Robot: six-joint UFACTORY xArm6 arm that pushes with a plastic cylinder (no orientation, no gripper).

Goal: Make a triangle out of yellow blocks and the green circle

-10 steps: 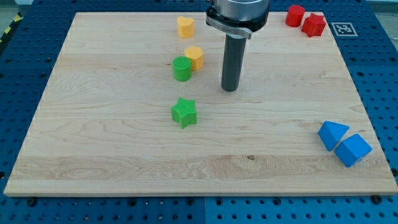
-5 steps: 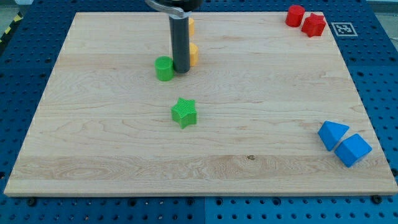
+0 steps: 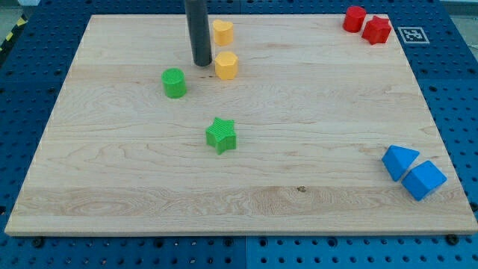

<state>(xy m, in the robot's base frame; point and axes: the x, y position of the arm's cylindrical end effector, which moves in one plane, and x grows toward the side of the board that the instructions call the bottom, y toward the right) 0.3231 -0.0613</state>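
Observation:
The green circle (image 3: 174, 82) stands left of centre in the upper half of the board. A yellow block (image 3: 225, 65), roughly hexagonal, sits to its upper right. A second yellow block (image 3: 222, 32) lies above that one, near the board's top edge. My tip (image 3: 202, 63) rests on the board just left of the lower yellow block, close to it, and up and to the right of the green circle, apart from it.
A green star (image 3: 221, 135) lies near the board's middle. Two red blocks (image 3: 355, 18) (image 3: 377, 29) sit at the top right corner. Two blue blocks (image 3: 399, 161) (image 3: 423, 179) sit at the right edge, lower down.
The green circle has slid left, away from the lower yellow block. My tip moved from the right to between them, then up and left. The lower yellow block shifted slightly.

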